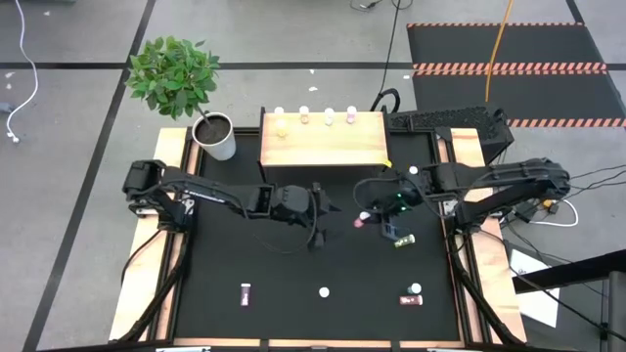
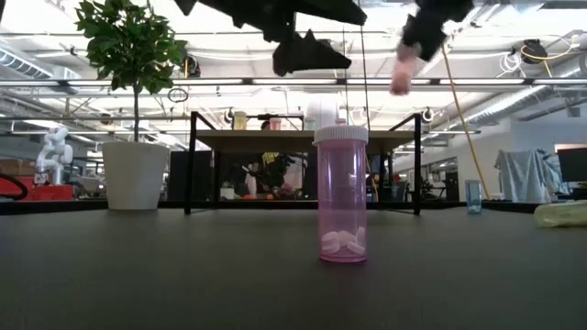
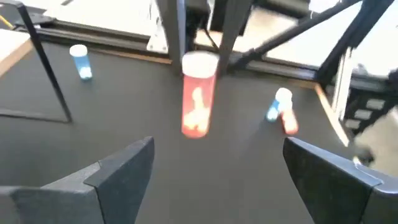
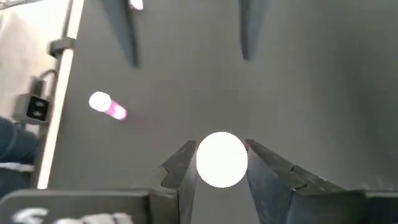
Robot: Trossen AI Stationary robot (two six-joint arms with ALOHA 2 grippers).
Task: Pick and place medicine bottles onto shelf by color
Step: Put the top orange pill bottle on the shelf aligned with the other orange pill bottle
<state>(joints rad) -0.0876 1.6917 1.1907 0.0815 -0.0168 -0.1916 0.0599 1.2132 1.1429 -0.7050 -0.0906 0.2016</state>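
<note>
The right gripper (image 4: 221,163) hangs above the black table (image 1: 293,274), its two fingers clamped on the white cap of a pink bottle (image 1: 364,219) that it carries clear of the surface; the low view shows that bottle lifted near the ceiling line of the picture. The right arm reaches in from the table's right edge, elbow bent, forearm stretched toward the middle. Just beside this gripper, toward the front edge, a yellow bottle (image 1: 403,240) lies on its side. Across from it, close by, the left gripper (image 1: 325,210) hovers with its fingers spread wide and nothing between them; its arm runs nearly straight in from the left edge.

Farther toward the front, an upright pink bottle (image 2: 341,194) stands alone, with a red bottle (image 1: 412,300) and a blue bottle (image 1: 416,289) touching each other off to the right gripper's side, and another pink bottle (image 1: 245,291) lying well apart on the left gripper's side.

Beyond both grippers stands the wooden shelf (image 1: 323,147), four bottles lined along its far edge. A potted plant (image 1: 213,135) sits beside its left end.
</note>
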